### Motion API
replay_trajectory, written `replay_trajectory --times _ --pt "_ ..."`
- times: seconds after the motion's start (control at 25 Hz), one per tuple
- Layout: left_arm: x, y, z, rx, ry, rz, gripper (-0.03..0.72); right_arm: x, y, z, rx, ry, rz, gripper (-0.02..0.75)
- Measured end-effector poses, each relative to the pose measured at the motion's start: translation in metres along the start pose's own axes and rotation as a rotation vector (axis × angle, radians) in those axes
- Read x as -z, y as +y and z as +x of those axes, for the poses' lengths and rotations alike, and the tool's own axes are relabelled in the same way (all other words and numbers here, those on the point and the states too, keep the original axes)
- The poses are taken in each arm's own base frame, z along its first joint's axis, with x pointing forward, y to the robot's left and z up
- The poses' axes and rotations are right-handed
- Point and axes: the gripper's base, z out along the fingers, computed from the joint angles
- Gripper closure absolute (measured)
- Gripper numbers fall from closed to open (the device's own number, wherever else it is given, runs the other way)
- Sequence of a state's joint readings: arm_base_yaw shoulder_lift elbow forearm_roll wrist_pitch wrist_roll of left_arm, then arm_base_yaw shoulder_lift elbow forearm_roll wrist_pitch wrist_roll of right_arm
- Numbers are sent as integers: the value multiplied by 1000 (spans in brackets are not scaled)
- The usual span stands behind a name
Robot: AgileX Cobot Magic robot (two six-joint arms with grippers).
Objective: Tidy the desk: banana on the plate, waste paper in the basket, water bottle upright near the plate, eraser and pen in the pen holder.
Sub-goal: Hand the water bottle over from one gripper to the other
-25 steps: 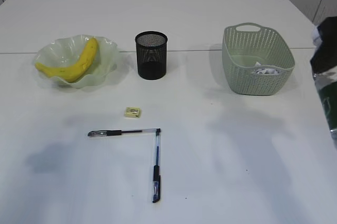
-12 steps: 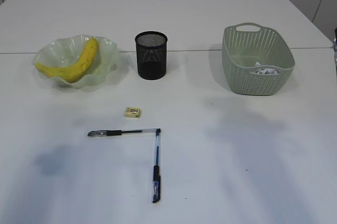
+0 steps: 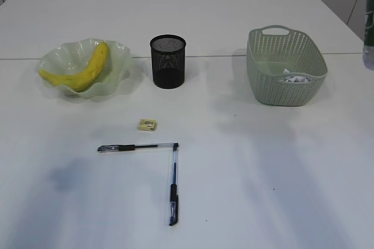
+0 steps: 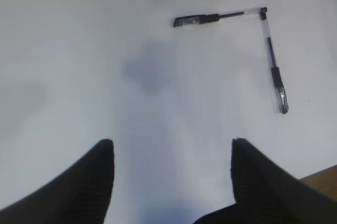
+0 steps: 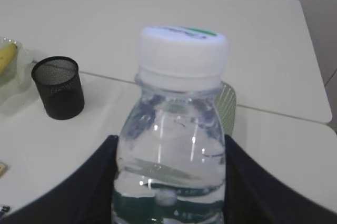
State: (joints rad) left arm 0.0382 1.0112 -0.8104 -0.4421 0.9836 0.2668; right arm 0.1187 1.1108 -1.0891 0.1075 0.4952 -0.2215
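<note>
The right gripper [image 5: 168, 182] is clamped on the water bottle [image 5: 176, 134], which it carries upright, cap up, long axis vertical, above the desk's [image 3: 263, 173] right edge. The plate [image 3: 120, 71] lies well off toward the left edge, past the pen holder [image 3: 168, 62]. The left gripper [image 4: 171, 148] hangs with its jaws apart, holding nothing, nearer the pens.

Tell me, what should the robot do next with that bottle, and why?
Probably carry the bottle left toward the plate and set it down upright nearby. The right gripper holds it upright at the desk's far right edge, well away from the plate. The banana is already on the plate and paper lies in the basket, so the bottle seems the step in hand.
</note>
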Motion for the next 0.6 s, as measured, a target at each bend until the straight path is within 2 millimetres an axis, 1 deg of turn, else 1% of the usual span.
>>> replay_trajectory --times 0.24,0.6 --pt "0 -1 -2 8 -20 7 191 1 -2 -10 31 -105 25 363" --pt "0 0 -3 8 -34 3 192 1 -3 -13 30 -138 31 363"
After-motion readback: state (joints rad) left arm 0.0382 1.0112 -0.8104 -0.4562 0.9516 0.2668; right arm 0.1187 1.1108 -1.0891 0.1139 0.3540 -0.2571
